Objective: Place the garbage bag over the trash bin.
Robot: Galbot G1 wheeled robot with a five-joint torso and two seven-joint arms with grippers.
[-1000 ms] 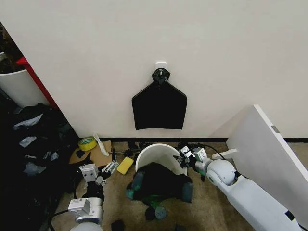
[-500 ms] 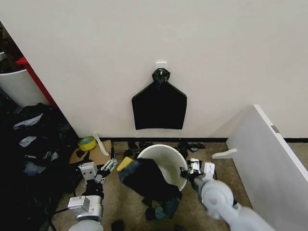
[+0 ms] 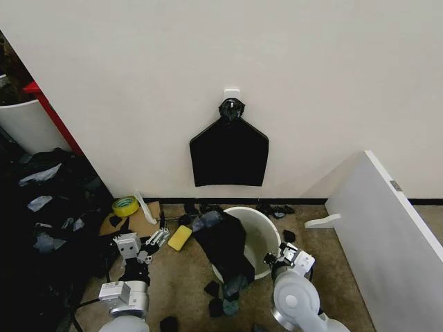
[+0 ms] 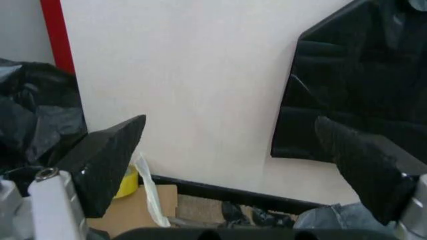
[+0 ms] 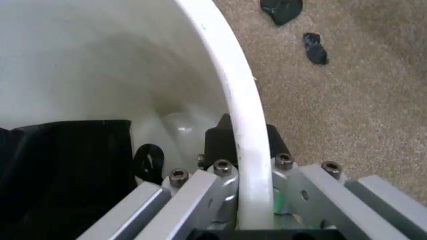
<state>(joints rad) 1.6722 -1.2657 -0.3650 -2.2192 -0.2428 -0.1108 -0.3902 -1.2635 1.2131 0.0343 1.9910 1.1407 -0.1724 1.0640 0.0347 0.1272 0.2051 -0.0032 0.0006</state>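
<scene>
The trash bin (image 3: 257, 228) is a round cream-white bucket standing on the carpet below the wall. The black garbage bag (image 3: 223, 250) lies draped over its left rim and hangs down the outside. In the right wrist view part of the bag (image 5: 63, 170) lies inside the bin. My right gripper (image 3: 276, 258) is at the bin's near right edge. It (image 5: 245, 144) is shut on the rim (image 5: 230, 100), one finger inside and one outside. My left gripper (image 3: 157, 239) is raised to the left of the bin, open (image 4: 233, 165) and holding nothing.
A flat black bag (image 3: 229, 153) hangs from a wall hook above the bin. A yellow tape roll (image 3: 125, 205), cardboard and a yellow sponge (image 3: 180, 237) lie on the left. Black bags are piled at far left (image 3: 48, 207). A white board (image 3: 384, 228) leans on the right.
The right arm has pulled back toward me, taking the bin rightward and closer. The bag has shifted from the bin's front to its left rim. The left gripper has stayed in place.
</scene>
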